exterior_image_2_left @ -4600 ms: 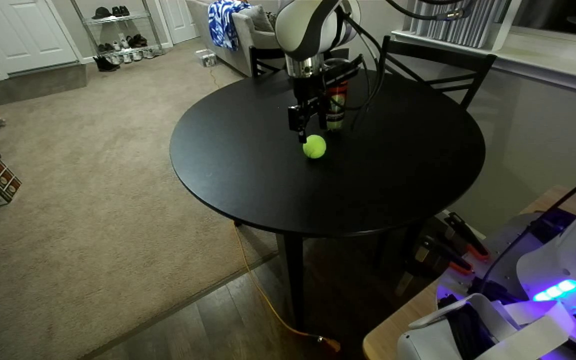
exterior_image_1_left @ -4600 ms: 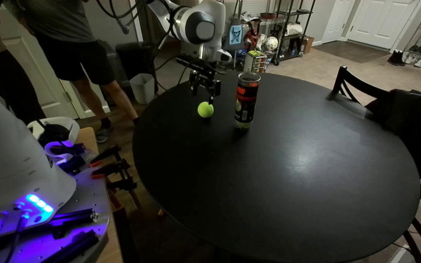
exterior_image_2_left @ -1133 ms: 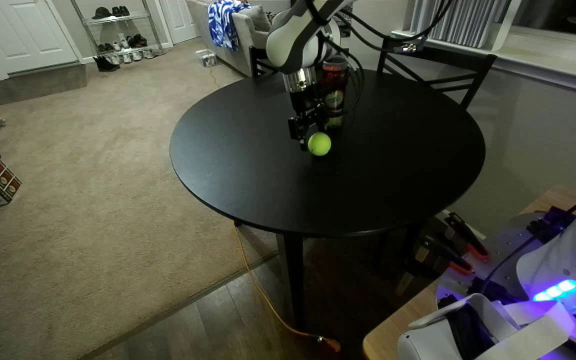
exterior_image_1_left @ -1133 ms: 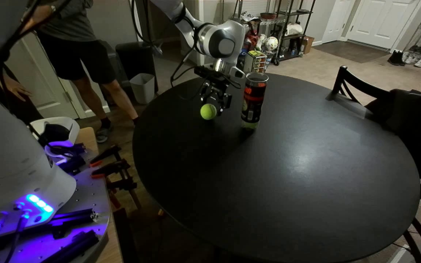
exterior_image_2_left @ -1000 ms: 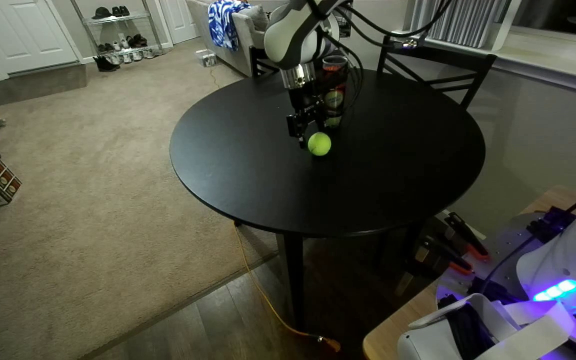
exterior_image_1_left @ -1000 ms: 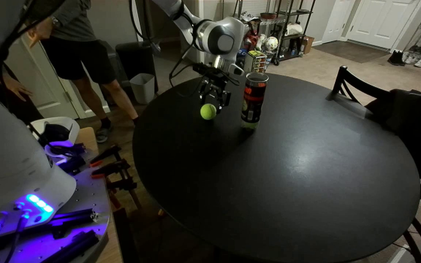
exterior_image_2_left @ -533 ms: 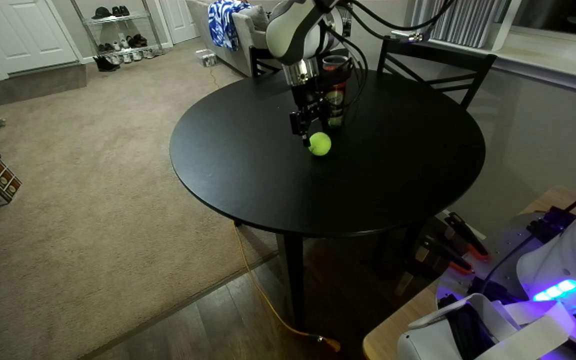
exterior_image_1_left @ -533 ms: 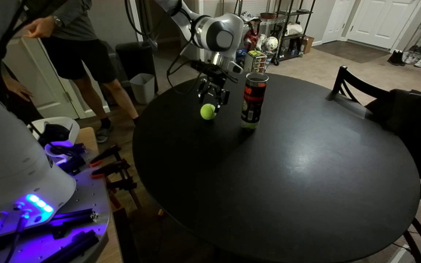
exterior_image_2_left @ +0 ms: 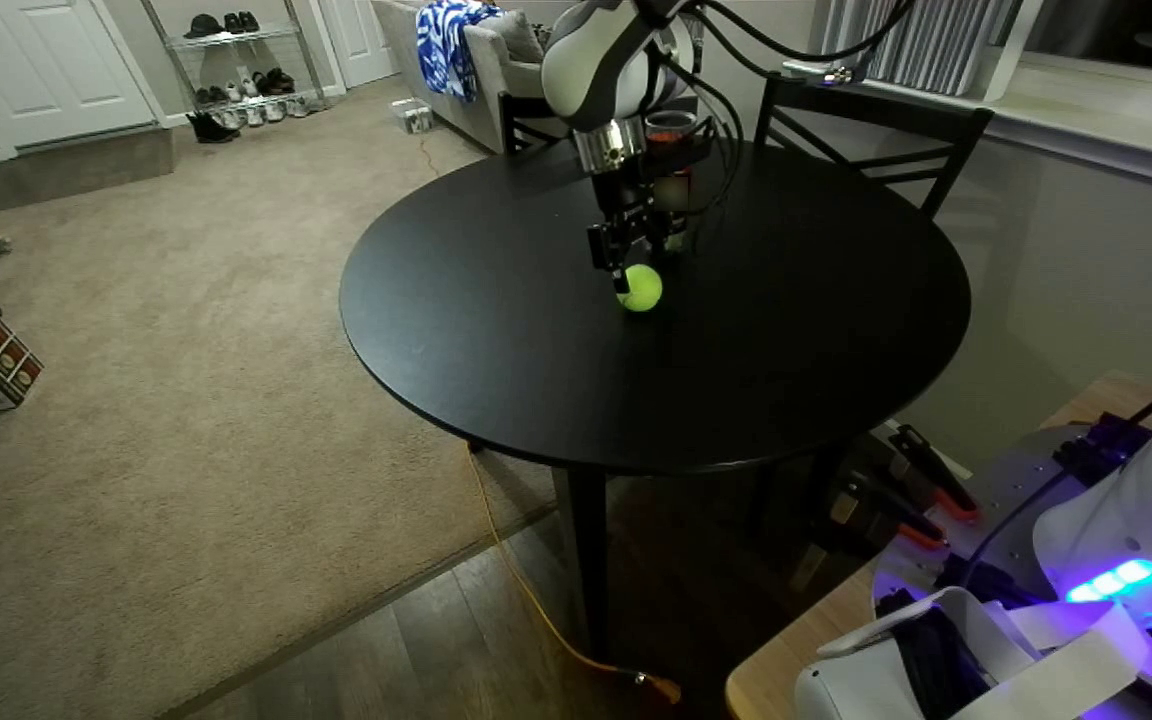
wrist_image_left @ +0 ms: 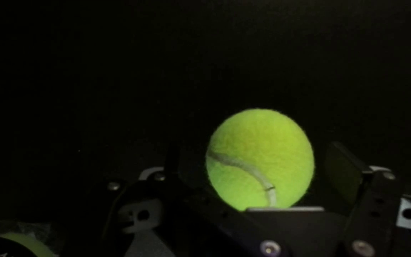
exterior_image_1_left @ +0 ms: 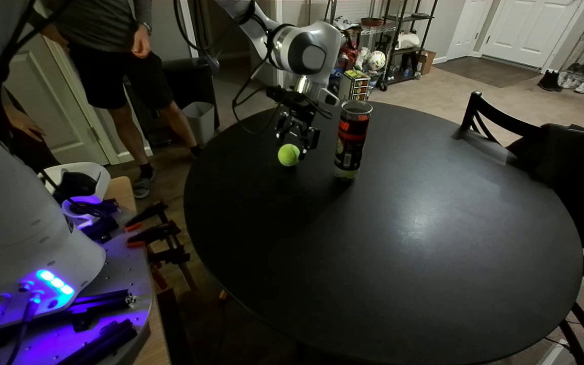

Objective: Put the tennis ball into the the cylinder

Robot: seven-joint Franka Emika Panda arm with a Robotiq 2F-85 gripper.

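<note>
Here's the left rim of the round desk [exterior_image_1_left: 206, 208], then the fuzzy tennis ball [exterior_image_1_left: 288, 155] on it, the end effector [wrist_image_left: 255, 155] just above, jaws spread, gaps either side, then the upright, clear-topped cylinder [exterior_image_1_left: 352, 142], with wide smooth room rightward!

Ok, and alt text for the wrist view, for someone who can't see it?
A fuzzy yellow-green tennis ball on a nearly black tabletop appears between the fingers of the open gripper, with gaps visible on both sides. Part of the cylinder shows in the lower left corner, cut off by the frame.
</note>
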